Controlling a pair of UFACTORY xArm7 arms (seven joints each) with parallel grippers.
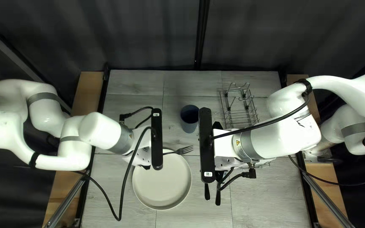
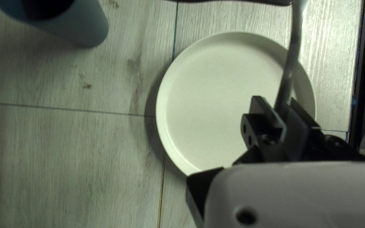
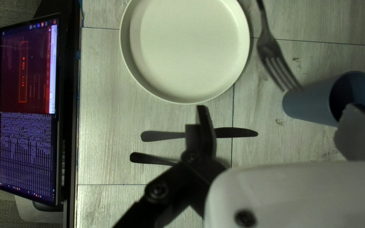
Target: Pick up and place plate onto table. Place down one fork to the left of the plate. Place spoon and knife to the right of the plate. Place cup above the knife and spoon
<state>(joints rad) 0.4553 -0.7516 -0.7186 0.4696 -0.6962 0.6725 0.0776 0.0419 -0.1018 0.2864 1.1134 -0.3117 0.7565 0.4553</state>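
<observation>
"What's nearest?"

"A screen [image 3: 26,63], just past the near edge of the table [image 1: 267,185]. Then, right of the plate [image 3: 186,46], the dark handles of the knife [image 3: 237,133] and what I take for the spoon [image 3: 148,158]; its far end is hidden under the right gripper [image 3: 276,109]."

"Is that claw holding anything?"

"No, its fingers stand wide with nothing gripped. I'd lift it straight up before moving it, so it doesn't drag either piece."

"And the fork [image 2: 293,55]?"

"Pinched by the handle in the left gripper [image 2: 275,103], over the plate, tines toward the right. It belongs on the left, so that looks like the step in hand."

"How would you do it well?"

"Carry it left, high enough to clear the plate's rim, and turn it so the tines point to the far side, in line with the knife. Lower it level, just beside the rim, and open gently once it lies flat; a thin handle may twist if let go early."

"Farther off?"

"The cup [image 1: 189,119] stands upright beyond the plate, to its right, wanting a shift right to sit above knife and spoon. The wire rack [image 1: 238,119] is farther right."
</observation>
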